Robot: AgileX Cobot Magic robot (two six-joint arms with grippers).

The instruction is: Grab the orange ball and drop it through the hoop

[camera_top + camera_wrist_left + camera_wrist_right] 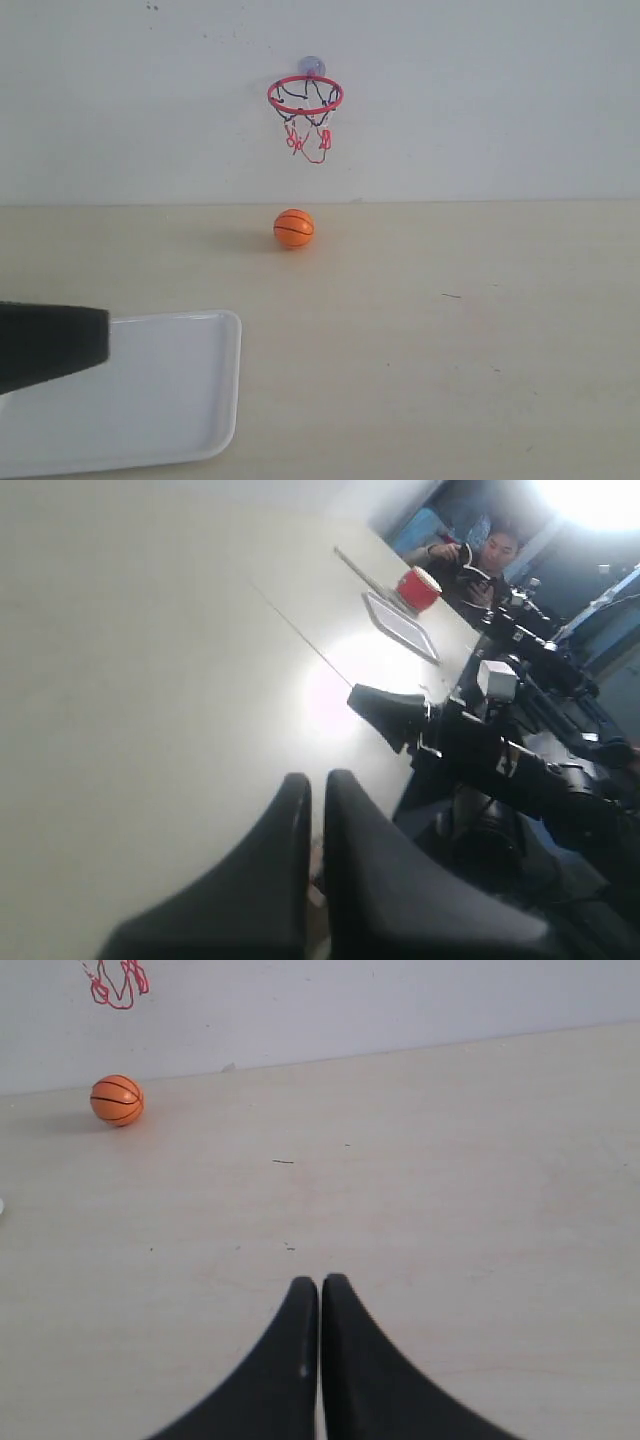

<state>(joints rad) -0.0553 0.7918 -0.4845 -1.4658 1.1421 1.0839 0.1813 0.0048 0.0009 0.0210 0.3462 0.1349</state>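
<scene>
orange ball (293, 228): it sat on the surface (470, 340) near the wall (500, 110), with nothing touching it.
hoop (305, 95): the red ring hung on the wall by its bluish suction cup (312, 66), net dangling and nothing in it. It was almost straight above the orange ball and well clear of it.
right end effector (320, 1282): it was closed, fingers pressed together with nothing between them, over bare surface. Its wrist view showed the orange ball well apart from it, farther toward the wall. I could not find this end effector in the exterior view.
left end effector (318, 780): it was closed as well and carried nothing. Its camera looked along the surface toward the other arm (400, 715), not toward the orange ball.
left arm (50, 345): a dark block at the near left edge of the exterior view, over the white tray (236, 380).
done: nothing yet, as I judged it. The orange ball was neither gripped nor lifted.
left to do: all of it. One end effector had to open, reach the orange ball, close on it, carry it above the red ring and let go.
likelier arm: the right, I judged, since its camera already had the orange ball in sight.
</scene>
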